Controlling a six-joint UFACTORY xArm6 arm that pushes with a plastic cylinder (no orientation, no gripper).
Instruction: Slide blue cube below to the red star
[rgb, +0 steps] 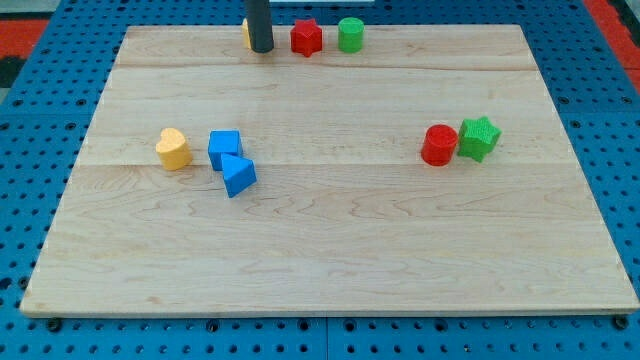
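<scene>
The blue cube (224, 148) sits at the board's left-middle, touching a blue triangular block (238, 175) just below it. The red star (306, 38) lies at the view's top, near the board's top edge. My tip (261, 48) stands at the top edge, left of the red star and far above the blue cube. A yellow block (246, 33) is mostly hidden behind the rod.
A green cylinder (350, 35) is right of the red star. A yellow heart (173, 149) lies left of the blue cube. A red cylinder (438, 145) and a green star (480, 138) touch at the right. The wooden board (330, 250) rests on a blue pegboard.
</scene>
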